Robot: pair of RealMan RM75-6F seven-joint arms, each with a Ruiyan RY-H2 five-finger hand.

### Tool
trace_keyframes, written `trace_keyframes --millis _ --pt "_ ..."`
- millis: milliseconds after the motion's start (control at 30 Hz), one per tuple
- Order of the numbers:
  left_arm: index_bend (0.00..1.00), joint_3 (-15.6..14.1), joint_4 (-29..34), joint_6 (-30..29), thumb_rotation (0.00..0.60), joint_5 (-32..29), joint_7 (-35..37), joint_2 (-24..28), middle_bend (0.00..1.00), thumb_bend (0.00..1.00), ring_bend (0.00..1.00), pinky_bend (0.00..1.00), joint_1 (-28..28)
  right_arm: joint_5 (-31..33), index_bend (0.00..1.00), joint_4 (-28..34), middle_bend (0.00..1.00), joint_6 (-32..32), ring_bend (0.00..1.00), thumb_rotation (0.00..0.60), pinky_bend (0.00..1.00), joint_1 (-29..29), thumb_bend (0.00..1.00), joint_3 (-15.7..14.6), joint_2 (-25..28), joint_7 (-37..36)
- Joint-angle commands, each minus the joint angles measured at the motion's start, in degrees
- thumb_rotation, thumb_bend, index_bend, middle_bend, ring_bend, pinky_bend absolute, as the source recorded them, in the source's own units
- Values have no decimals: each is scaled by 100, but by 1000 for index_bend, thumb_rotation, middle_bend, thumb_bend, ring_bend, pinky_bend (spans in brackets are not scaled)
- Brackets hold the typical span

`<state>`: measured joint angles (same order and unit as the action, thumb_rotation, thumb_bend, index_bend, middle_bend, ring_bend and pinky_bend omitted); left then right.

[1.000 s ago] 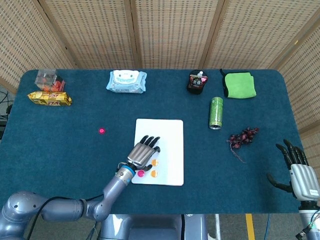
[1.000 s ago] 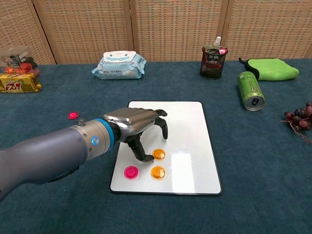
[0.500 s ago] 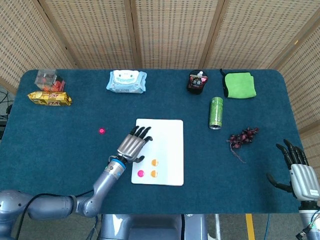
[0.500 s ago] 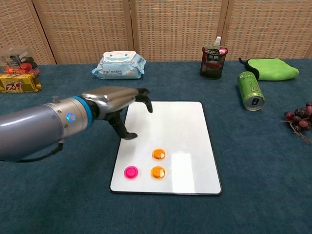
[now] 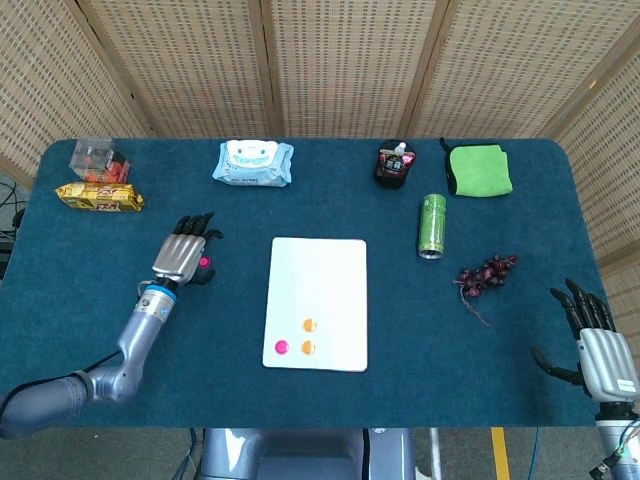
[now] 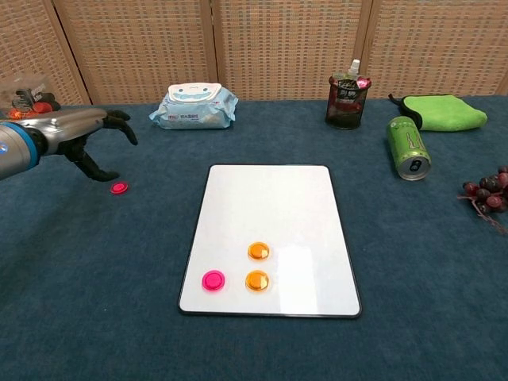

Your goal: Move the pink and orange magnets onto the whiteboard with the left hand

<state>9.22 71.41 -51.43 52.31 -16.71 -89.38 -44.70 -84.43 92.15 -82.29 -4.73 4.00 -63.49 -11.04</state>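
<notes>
The whiteboard [image 5: 320,270] [image 6: 274,198] lies flat mid-table. On its near part sit two orange magnets [image 5: 309,325] [image 5: 307,347] [image 6: 258,251] [image 6: 256,279] and a pink magnet [image 5: 282,347] [image 6: 213,279]. Another pink magnet [image 5: 204,262] [image 6: 119,188] lies on the blue cloth left of the board. My left hand [image 5: 184,255] [image 6: 75,135] hovers over that loose magnet, fingers spread and empty, thumb tip close beside it. My right hand [image 5: 598,350] stays at the table's near right edge, fingers spread and empty.
Along the far edge: a snack packet [image 5: 98,197], a clear box [image 5: 93,157], a wipes pack [image 5: 253,163] [image 6: 193,106], a dark pouch [image 5: 395,166], a green cloth [image 5: 480,169]. A green can [image 5: 432,225] [image 6: 407,148] and grapes [image 5: 487,273] lie right of the board.
My left hand has left the whiteboard and swung left across the cloth to the loose pink magnet. The three magnets on the board stayed put. The right hand did not move.
</notes>
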Motion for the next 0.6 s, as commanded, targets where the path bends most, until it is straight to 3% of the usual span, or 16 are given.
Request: trace_keyframes --millis 33,300,600 --pt "255 -57 -698 378 600 221 534 -126 0 335 0 0 131 8 99 3 0 5 0 600 0 -1 311 1 0 11" --pt "278 -44 -1439 732 600 326 909 -476 0 337 0 0 129 21 99 3 0 21 0 600 0 -4 311 4 9 -3" --pt "336 15 -1648 836 600 442 939 -636 0 338 0 0 102 21 99 -1 0 22 0 600 0 0 311 3 14 -23"
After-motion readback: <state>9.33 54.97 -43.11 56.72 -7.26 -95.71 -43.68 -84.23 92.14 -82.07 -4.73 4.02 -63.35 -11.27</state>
